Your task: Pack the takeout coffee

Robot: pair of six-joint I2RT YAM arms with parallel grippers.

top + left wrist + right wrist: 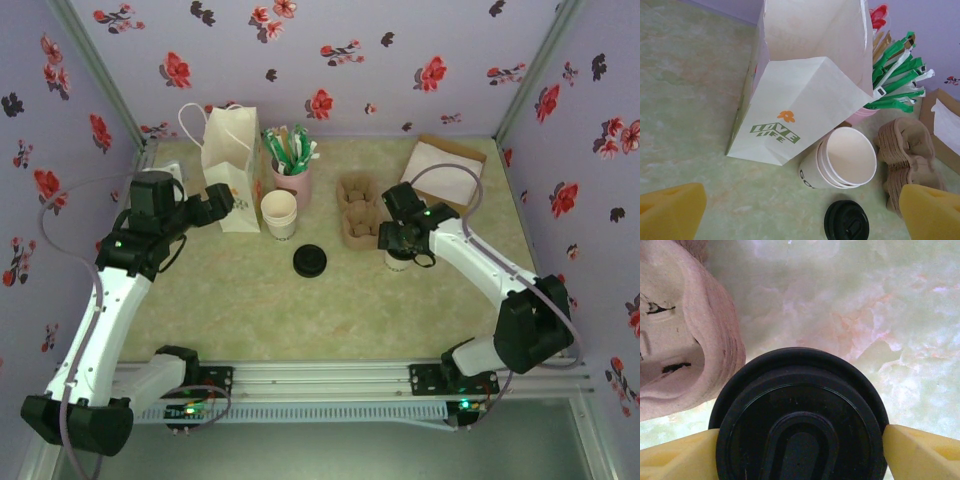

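Takeout coffee (800, 425): one cream paper cup, black lid fitted, upright on the marble-pattern tabletop (250, 310) at centre right, just beside the near right corner of the pulp carrier and outside its pockets. Right pincer (800, 440): set over the cup from above, one yellow finger (675, 455) at either side of the lid and flush to its rim; whether the fingers press or merely stand against it cannot be told. Loose black lid (309, 261): flat on the tabletop, left of the coffee and apart from it. Left pincer (800, 212): fingers spread wide, nothing between them, raised above the tabletop at the left and facing the paper bag. Brown pulp carrier (358, 210): several nested, pockets unfilled, just beyond the coffee. Stack of cream cups (279, 213): mouth up, between the carrier and the bag, close by the bag's lower right corner. White paper bag (232, 165): upright, string handles, green lettering and an orange flower on its side. Pink cup (292, 182): behind the stack, holding green sachets (290, 148). Brown tray (445, 168): far right corner, white paper inside.
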